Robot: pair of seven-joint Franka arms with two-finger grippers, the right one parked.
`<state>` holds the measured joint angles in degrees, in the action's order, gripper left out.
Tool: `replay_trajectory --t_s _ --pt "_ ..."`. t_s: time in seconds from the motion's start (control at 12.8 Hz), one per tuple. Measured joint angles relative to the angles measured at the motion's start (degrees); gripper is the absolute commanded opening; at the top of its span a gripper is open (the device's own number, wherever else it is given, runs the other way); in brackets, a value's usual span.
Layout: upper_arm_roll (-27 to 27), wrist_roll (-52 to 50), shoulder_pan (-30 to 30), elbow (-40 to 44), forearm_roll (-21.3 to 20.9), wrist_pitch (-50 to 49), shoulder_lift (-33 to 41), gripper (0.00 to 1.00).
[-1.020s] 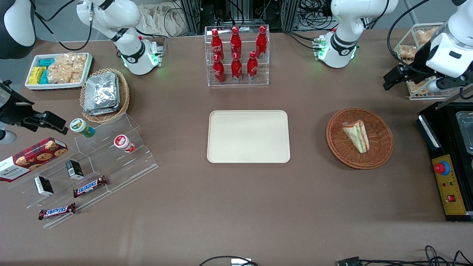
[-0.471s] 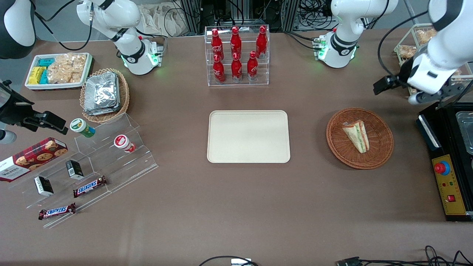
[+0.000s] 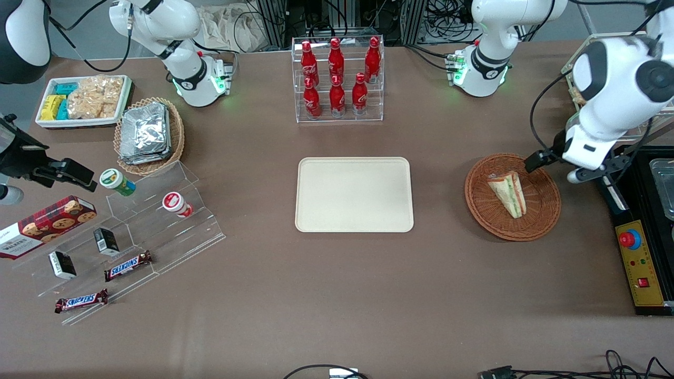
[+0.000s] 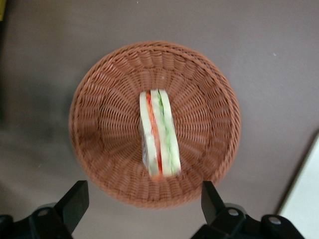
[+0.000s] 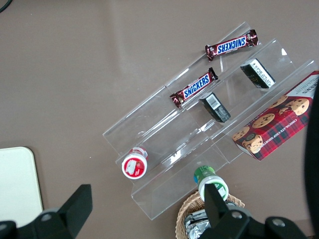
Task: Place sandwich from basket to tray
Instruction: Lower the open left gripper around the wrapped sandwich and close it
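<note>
The sandwich (image 3: 506, 194) (image 4: 158, 133) is a wedge of pale bread with green and pink-red filling. It lies in the round reddish-brown wicker basket (image 3: 542, 221) (image 4: 104, 129). The cream-beige tray (image 3: 354, 194) lies flat at the table's middle, and a corner of the tray (image 4: 305, 199) shows in the left wrist view. My left gripper (image 3: 571, 167) (image 4: 143, 201) hangs open, well above the basket's rim on the working arm's side. Its fingers (image 4: 75, 203) are spread wide and hold nothing.
A clear rack of red bottles (image 3: 337, 79) stands farther from the front camera than the tray. A black control box with a red button (image 3: 632, 239) sits beside the basket toward the working arm's end. Acrylic steps with snacks (image 3: 131, 231) lie toward the parked arm's end.
The left arm has swung from above the wire rack and black box toward the basket and come lower. The sandwich, basket and tray have not moved.
</note>
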<state>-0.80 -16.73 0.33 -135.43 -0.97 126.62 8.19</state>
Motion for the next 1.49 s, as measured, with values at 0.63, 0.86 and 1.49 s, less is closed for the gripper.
replay_trajectory --t_s 0.63,0.86,1.49 --pt "-0.76 -0.78 -0.02 -6.59 -0.02 24.53 -15.42 1.0" --pt "-0.76 -1.77 -0.08 -6.56 -0.01 24.92 -16.55 1.0" --pt "-0.74 -3.25 -0.24 -6.55 0.07 26.67 -18.27 0.07"
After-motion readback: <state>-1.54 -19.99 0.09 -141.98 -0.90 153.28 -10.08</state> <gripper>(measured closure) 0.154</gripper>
